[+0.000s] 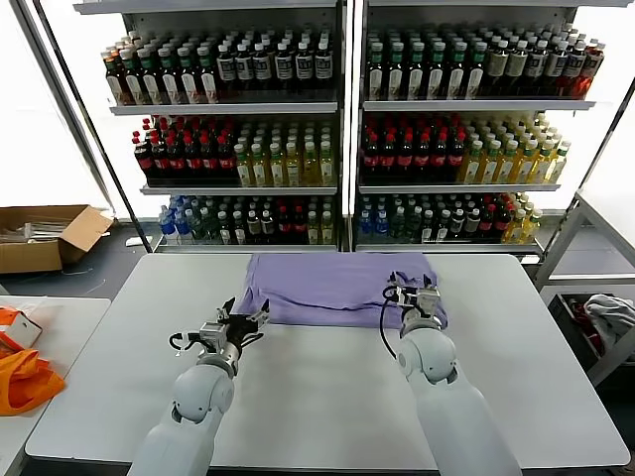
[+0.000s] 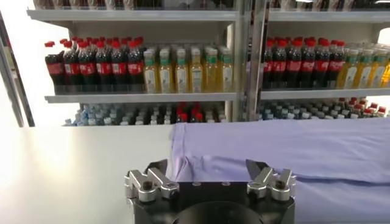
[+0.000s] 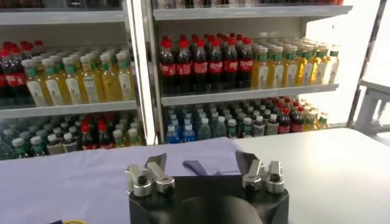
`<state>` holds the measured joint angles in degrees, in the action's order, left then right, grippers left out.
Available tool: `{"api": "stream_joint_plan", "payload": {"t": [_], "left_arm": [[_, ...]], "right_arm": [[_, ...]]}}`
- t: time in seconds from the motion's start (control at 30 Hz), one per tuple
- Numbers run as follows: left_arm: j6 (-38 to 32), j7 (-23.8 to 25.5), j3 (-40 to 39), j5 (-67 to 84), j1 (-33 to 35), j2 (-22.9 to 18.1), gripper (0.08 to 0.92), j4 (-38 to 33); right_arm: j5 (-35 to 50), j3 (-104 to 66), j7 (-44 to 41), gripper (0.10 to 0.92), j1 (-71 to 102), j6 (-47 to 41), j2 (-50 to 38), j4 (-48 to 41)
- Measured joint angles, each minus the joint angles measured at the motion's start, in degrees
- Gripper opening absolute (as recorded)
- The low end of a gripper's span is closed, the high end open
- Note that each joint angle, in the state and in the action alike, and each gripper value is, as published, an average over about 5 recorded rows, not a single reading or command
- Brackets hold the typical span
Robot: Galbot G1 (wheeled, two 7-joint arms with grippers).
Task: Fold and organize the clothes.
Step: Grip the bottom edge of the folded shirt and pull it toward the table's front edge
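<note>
Only plain lavender T-shirt (image 1: 337,288), unlettered

A shop-like setting: tall shelves (image 1: 342,104) packed with rows of bottled drinks (image 1: 412,149) behind a white table (image 1: 327,387).

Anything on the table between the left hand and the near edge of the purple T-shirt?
Nothing: in the head view the left hand sits at the T-shirt hem, only bare table around it.
</note>
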<state>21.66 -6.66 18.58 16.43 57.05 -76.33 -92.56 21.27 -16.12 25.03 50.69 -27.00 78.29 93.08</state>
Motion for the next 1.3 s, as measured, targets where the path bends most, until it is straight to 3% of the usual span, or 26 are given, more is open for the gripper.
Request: {"api": "stream_joint_plan", "payload": {"t": [1.1,1.3], "left_arm": [[2.3,-0.5,-1.2,-0.4,-0.4,0.7,0.819,1.2],[2.3,-0.5,-1.3,-0.3,-1.0,0.6,0.716,2.3]], "right_arm": [[0.8,-4.5,-0.9,0.823,7.7,-3.3,-4.1,3.5],[0.6,-4.0,-0.9,0.811,7.4,-3.5,-3.7,2.8]]}}
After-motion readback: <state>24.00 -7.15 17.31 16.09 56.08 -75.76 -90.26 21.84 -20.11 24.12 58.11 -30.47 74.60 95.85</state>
